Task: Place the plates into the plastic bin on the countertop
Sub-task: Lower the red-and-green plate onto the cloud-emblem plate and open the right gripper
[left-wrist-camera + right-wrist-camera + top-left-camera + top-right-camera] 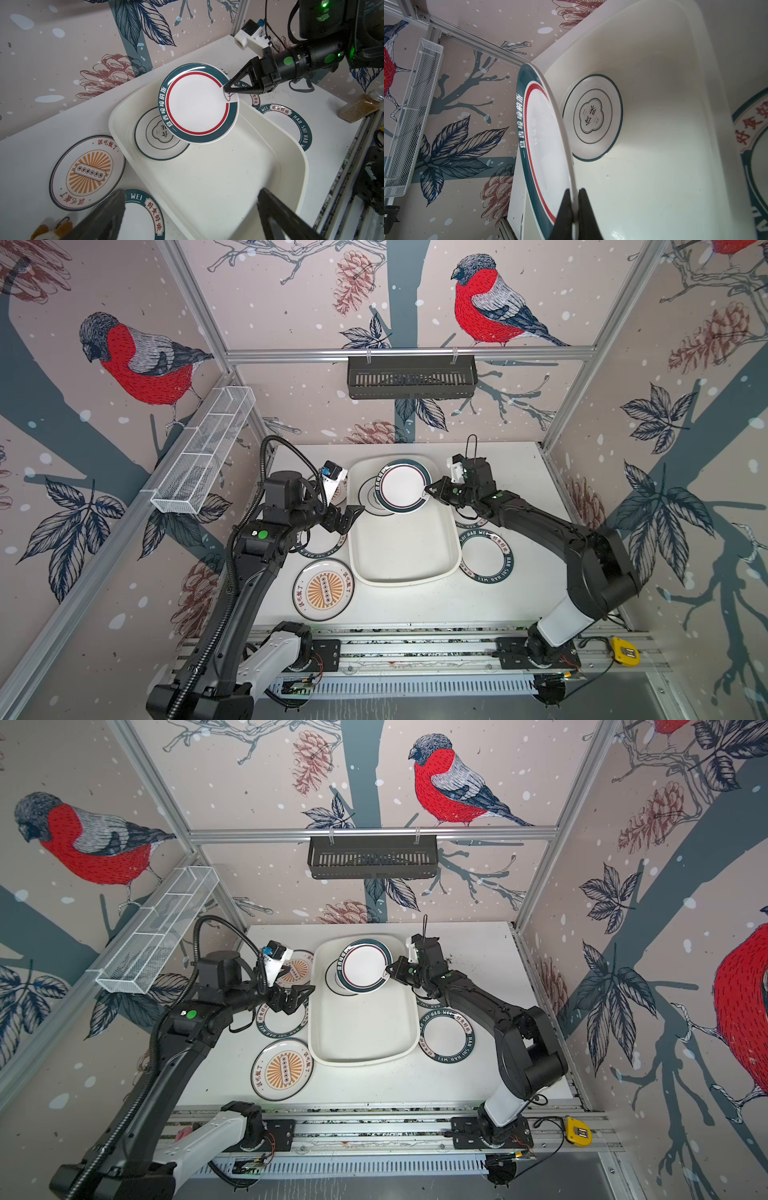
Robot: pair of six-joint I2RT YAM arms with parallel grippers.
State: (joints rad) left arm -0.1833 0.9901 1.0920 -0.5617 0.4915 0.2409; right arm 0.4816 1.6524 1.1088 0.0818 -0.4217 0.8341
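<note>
- The right tool (pixel 428 490) is clenched on the right-hand edge of a round white plate with a dark green lettered rim and a red inner ring (pixel 402 486). In the right wrist view its black fingers (pixel 564 207) pinch that rim from both faces.
- The held plate hangs tilted over the far end of the large white shallow plastic bin (pixel 403 547). The right wrist view shows it raised off the bin floor.
- Under it, a round white plate with thin black rings (pixel 158 135) lies flat on the bin floor. The held plate partly covers it in both top views.
- The left tool (pixel 353 519) is released, with its jaws spread wide and nothing between them. It hovers just beside the bin's left rim.
- Below the left tool, a white plate with a green lettered rim (pixel 322 549) lies on the flat white surface (pixel 415 605), close to the bin.
- A white plate with an orange sunburst centre (pixel 323 590) lies nearer the arm bases, left of the bin. A second sunburst plate (pixel 297 969) sits farther back, partly hidden by the left wrist.
- Right of the bin lies another green-rimmed lettered plate (pixel 486 560), with a further one (pixel 469 524) mostly hidden under the right arm.
</note>
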